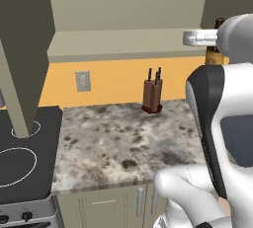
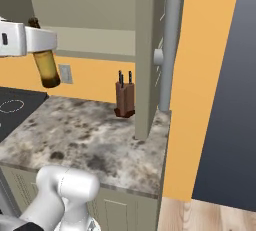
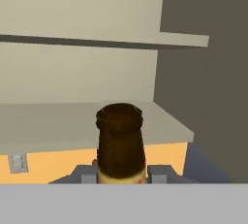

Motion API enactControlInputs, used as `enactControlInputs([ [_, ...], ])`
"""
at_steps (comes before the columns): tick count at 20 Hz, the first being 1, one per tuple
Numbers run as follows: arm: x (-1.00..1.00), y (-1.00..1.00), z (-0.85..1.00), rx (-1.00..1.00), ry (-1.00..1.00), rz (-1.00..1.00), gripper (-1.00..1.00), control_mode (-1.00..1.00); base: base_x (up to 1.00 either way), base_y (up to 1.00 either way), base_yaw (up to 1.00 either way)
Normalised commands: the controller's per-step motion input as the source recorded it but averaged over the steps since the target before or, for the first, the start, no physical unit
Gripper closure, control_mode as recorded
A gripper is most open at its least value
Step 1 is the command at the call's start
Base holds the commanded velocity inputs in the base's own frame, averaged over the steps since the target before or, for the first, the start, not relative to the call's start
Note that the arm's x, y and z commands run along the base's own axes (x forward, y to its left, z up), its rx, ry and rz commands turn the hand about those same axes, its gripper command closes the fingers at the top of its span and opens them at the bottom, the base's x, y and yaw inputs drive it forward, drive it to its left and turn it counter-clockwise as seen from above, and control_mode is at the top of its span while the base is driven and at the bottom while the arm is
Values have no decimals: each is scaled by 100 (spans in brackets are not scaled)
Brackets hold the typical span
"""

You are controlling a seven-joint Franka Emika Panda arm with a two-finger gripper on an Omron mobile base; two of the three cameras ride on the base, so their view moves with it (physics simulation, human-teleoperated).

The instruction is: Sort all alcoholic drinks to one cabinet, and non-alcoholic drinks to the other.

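Your gripper (image 3: 121, 177) is clamped on the brown beer bottle (image 2: 46, 67), jaws closed against its neck from both sides. In the hand view the dark bottle top sits dead centre between the two grey fingers (image 3: 87, 175), with a pale label band just at the bottom of what you can see. In the right base view the bottle hangs below the white hand at upper left, amber body tilted slightly, dark cap poking up above the hand, well clear of the granite counter (image 2: 95, 140) beneath it. In the left base view you get just a sliver of the bottle at upper right, behind the arm's wrist, level with the underside of the open upper cabinet (image 1: 123, 44). The hand camera looks straight into that cabinet: pale back wall, one shelf (image 3: 97, 40) higher up, the cabinet floor at bottle-top height, dark door or side panel on the right. The bottle is in front of the cabinet opening, not resting on any shelf; whether its base is already past the front edge, you can't tell from these angles. On the counter a wooden knife block (image 1: 152, 95) with two dark handles stands against the orange backsplash, well apart from the bottle. A wall outlet (image 1: 83, 81) sits left of it, and the black stovetop (image 1: 29, 158) borders the counter's left end.
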Motion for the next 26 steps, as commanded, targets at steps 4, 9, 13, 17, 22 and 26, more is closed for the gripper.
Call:
enactControlInputs([
  [4,65,-18,20,0,-5,0,100,-100,0,0,0],
  [9,60,-29,4,0,-3,0,100,-100,0,0,0],
  [13,61,-38,0,0,0,0,100,-100,0,0,0],
  [17,63,-27,0,0,0,0,100,-100,0,0,0],
  [22,62,-13,0,0,0,0,100,-100,0,0,0],
  [26,56,-3,0,0,0,0,100,-100,0,0,0],
])
